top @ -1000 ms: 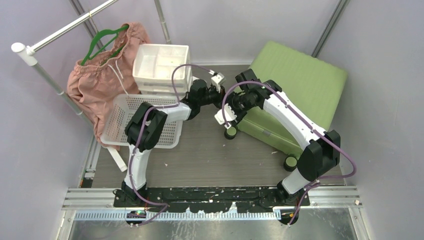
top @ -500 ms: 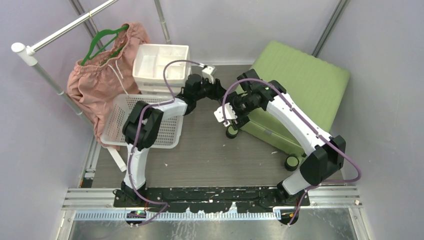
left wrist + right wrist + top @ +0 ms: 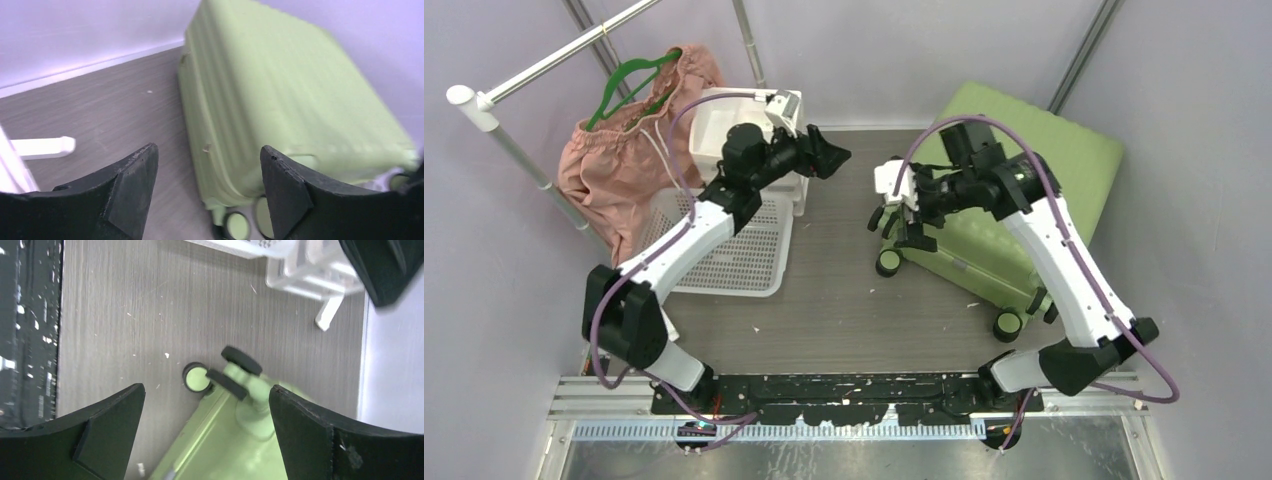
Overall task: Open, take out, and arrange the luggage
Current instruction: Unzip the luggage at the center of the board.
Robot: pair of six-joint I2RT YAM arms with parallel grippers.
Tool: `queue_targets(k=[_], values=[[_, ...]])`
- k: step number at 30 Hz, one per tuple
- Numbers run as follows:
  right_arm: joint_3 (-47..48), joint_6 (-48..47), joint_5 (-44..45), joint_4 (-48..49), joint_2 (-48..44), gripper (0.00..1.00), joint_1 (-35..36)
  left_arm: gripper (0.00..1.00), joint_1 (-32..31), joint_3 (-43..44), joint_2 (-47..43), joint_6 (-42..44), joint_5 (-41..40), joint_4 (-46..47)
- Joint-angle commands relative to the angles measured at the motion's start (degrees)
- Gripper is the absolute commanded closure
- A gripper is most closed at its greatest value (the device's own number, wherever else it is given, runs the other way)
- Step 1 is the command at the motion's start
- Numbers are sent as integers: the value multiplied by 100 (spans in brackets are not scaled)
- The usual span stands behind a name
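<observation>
The luggage (image 3: 1024, 160) is a closed light-green ribbed suitcase, propped tilted against the right back wall with its wheels (image 3: 888, 263) on the floor. In the left wrist view the luggage (image 3: 280, 95) lies ahead beyond the fingers. My left gripper (image 3: 829, 155) hangs open over the floor beside the white drawer unit, apart from the case, nothing between its fingers (image 3: 132, 187). My right gripper (image 3: 896, 218) is open just above the wheel end of the luggage (image 3: 225, 440), wheel (image 3: 196, 377) below it, holding nothing.
A white drawer unit (image 3: 744, 130) stands at the back left. In front of it lies a white perforated basket (image 3: 734, 250). Pink cloth on a green hanger (image 3: 629, 150) hangs from a white rail (image 3: 534, 70). Walls close in on both sides.
Both grippers have opened and drawn apart from the middle. The left arm swung back left toward the drawer unit; the right gripper lifted above the case's wheel end.
</observation>
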Motion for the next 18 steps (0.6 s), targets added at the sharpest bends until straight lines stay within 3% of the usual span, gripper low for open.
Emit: queue_targets(k=[1,4,9,13,18], values=[[160,1789,-511,172,-564,0,-853,23,6,-108,-689,-889,837,-874],[196,2273,-619,218,-750,0,-1826,20,-277,-124,-1081,-1006,808,-1488],[-52,2981,-384,562,-1268,0,-3005,12,-1196,-102,-1540,23,-392,-2901],[-137,3298,-117,386,-1538,0,-3743,10,-1425,-170,-1563,129,-762,-3097],[-47,3437,335,-90,-1676,0,-4073,8,-1807,-34,-1193,299,-1028,-3105]])
